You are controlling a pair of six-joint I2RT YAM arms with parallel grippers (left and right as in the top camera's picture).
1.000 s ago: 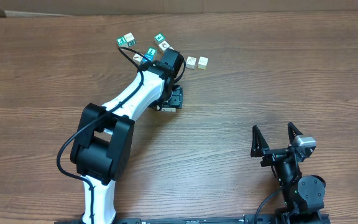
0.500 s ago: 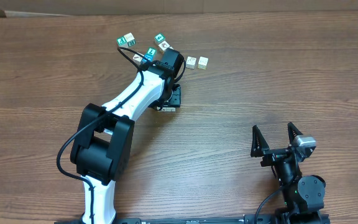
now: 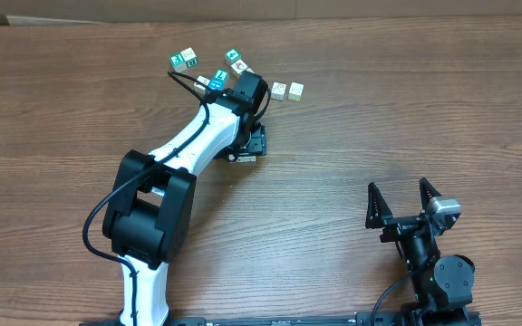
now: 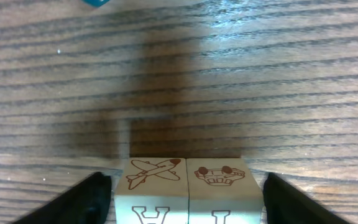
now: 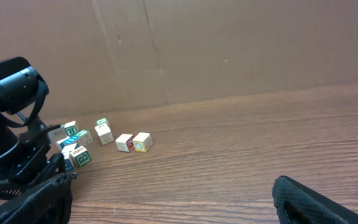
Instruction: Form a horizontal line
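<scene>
Two pale wooden cubes stand touching side by side in the left wrist view: an airplane cube (image 4: 153, 177) and a car cube (image 4: 219, 177), both with red-brown print. They make a short horizontal line. My left gripper (image 4: 187, 186) straddles the pair, open, with a small gap between each black finger (image 4: 92, 199) and the cubes. From overhead the left gripper (image 3: 247, 145) hides most of the pair; only a pale edge (image 3: 243, 158) shows. The right gripper (image 3: 404, 204) stands open and empty at the near right.
Two more pale cubes (image 3: 279, 90) (image 3: 296, 90) sit slightly apart just right of the left wrist. Loose teal-and-white cubes (image 3: 186, 59) (image 3: 234, 59) (image 3: 217, 80) lie behind it. A cardboard wall (image 5: 229, 50) closes the table's far edge.
The left gripper's jaws have spread slightly wider around the pair of cubes. The arm has barely shifted. The right arm has not moved.
</scene>
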